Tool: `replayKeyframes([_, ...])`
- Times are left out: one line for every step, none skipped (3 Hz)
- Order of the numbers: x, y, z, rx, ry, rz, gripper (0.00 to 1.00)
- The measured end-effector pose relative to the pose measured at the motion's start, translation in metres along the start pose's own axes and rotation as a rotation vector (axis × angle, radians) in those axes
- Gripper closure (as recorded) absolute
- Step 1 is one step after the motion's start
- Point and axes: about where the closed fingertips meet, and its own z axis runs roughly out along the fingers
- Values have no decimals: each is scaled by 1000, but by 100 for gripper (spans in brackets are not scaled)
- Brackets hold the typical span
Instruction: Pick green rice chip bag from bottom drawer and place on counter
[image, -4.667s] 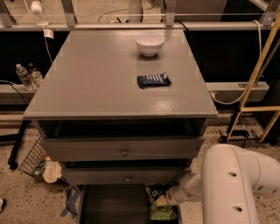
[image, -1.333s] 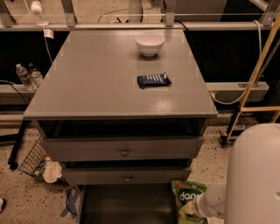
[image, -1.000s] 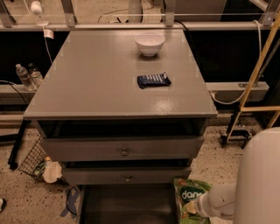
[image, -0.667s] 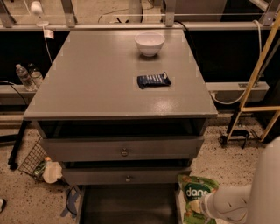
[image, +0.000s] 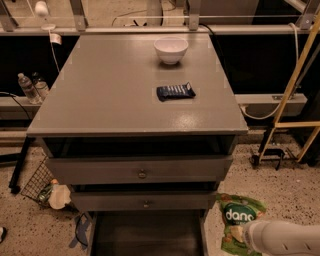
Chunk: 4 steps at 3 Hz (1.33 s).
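One green rice chip bag (image: 239, 216), right of the open bottom drawer (image: 147, 235) and below counter (image: 110, 95) level, gripper (image: 245, 235) holding the bag by its lower right edge, white bowl (image: 171, 49) and dark blue wrapper (image: 175, 92) on the counter

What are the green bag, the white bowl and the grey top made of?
The green rice chip bag, at the gripper low on the right, looks like thin plastic film: crinkled, shiny folds. The white bowl looks glazed ceramic or plastic; smooth, glossy. The counter seems painted wood or laminate: flat grey with soft glare.
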Motion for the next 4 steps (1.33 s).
replayKeyframes([-22, -27, -26, 23, -75, 13, 100])
replayKeyframes([-38, -43, -39, 38, -118, 21, 100])
replayKeyframes([-59, -58, -61, 70, -181, 25, 100])
replayKeyframes([-59, -58, -61, 70, -181, 25, 100])
